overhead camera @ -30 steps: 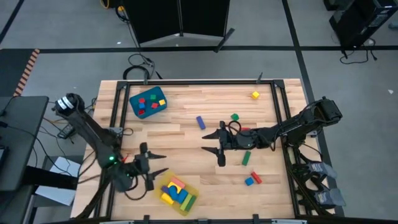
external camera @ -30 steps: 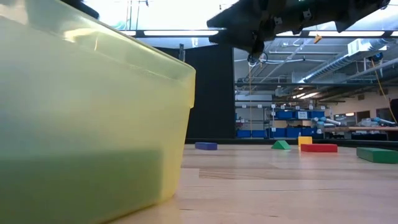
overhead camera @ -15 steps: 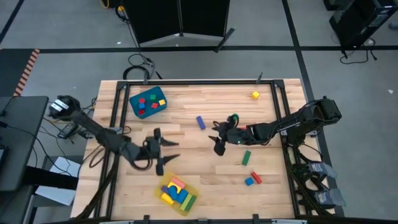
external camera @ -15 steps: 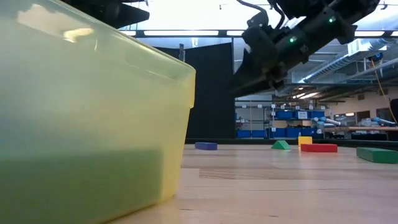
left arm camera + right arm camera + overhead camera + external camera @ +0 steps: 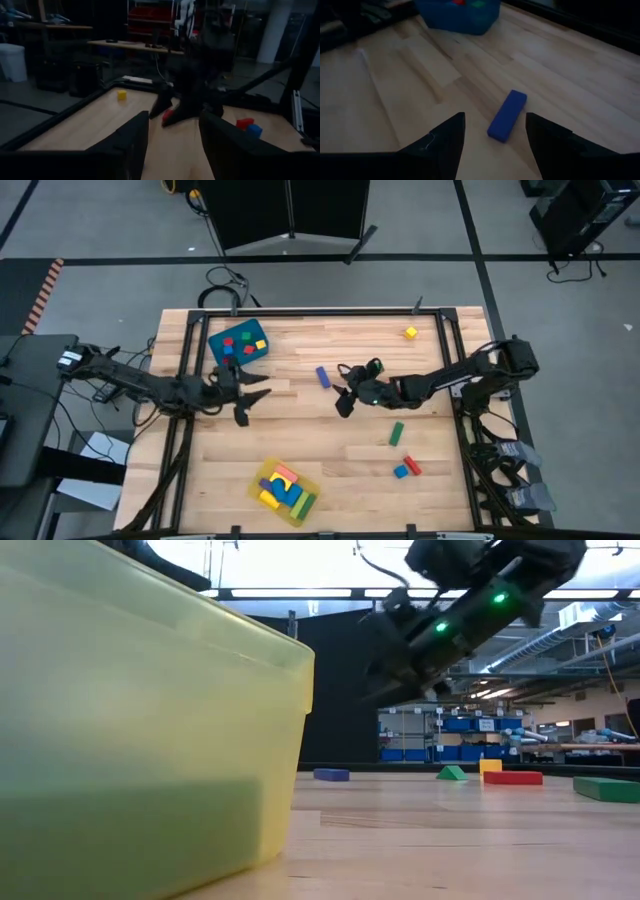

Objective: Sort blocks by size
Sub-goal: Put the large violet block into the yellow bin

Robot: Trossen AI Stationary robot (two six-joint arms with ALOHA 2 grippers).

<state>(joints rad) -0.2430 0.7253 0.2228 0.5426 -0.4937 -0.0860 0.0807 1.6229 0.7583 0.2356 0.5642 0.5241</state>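
1. Right hand (image 5: pixel 345 397) fingers apart, empty, just beside the blue bar (image 5: pixel 507 114) mid-surface (image 5: pixel 320 440).
2. Left hand (image 5: pixel 247 392) fingers apart, empty, near the blue bin (image 5: pixel 214 340).
3. Other blocks: cubes in the bin, bars in the yellow tray (image 5: pixel 312 502), some loose at right.

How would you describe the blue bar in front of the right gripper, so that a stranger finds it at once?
Start at the blue bin in the table's far left corner and go right toward the middle. There a long blue bar lies flat and alone on bare wood, just ahead of the open right gripper. It is the only blue bar out there; the nearest loose block is green.
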